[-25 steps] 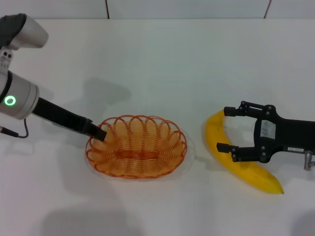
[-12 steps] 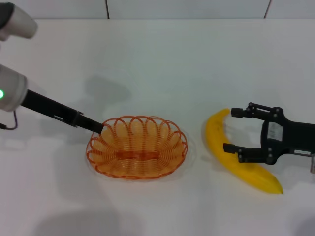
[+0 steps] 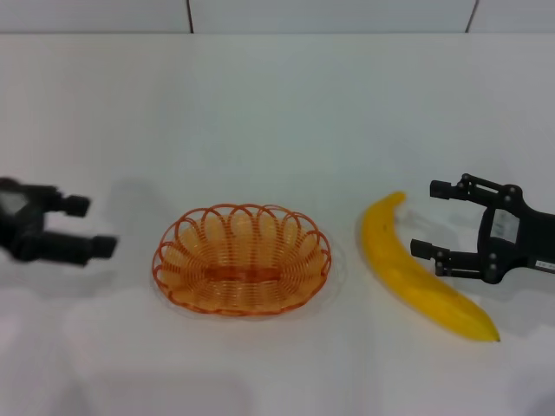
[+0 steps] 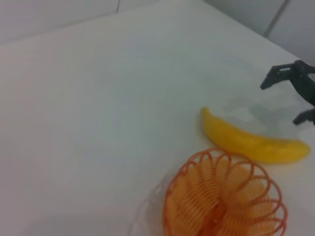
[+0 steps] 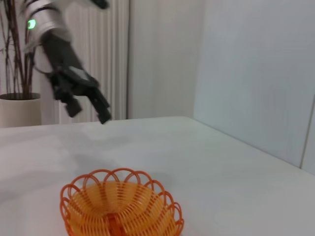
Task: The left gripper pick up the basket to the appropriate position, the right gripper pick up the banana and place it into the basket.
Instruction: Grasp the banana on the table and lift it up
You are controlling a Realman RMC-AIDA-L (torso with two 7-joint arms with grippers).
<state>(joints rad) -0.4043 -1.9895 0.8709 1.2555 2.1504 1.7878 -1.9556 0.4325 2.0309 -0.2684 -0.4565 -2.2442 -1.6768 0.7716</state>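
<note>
Change since earlier: the left gripper [image 3: 82, 227] has let go of the basket's rim and pulled away to the far left edge of the head view; the right gripper [image 3: 431, 218] has backed off to the right, off the banana.
Left gripper: midway up the left edge of the head view, well apart from the basket, its fingers [image 3: 95, 246] spread and empty; the right wrist view shows it raised above the tabletop, upper left of that frame [image 5: 88, 105].
Right gripper: at the right edge of the head view, just beside the banana, fingers [image 3: 427, 250] apart and holding nothing; white label on its body.
Basket [image 3: 241, 259]: orange wire, standing upright and empty in the lower centre of the head view, resting on the tabletop.
Banana [image 3: 416, 276]: lying flat on the tabletop, right of the basket and apart from it, its stem end pointing up the frame, the other end toward the lower right.
Tabletop [image 3: 277, 113]: plain white, smooth, with soft grey shadows beneath both arms.
Room: pale wall panels with dark seams along the top of the head view; in the right wrist view, a white ribbed wall, a light panel to the right, and a potted plant [image 5: 17, 93] with bare stems at the left edge.
</note>
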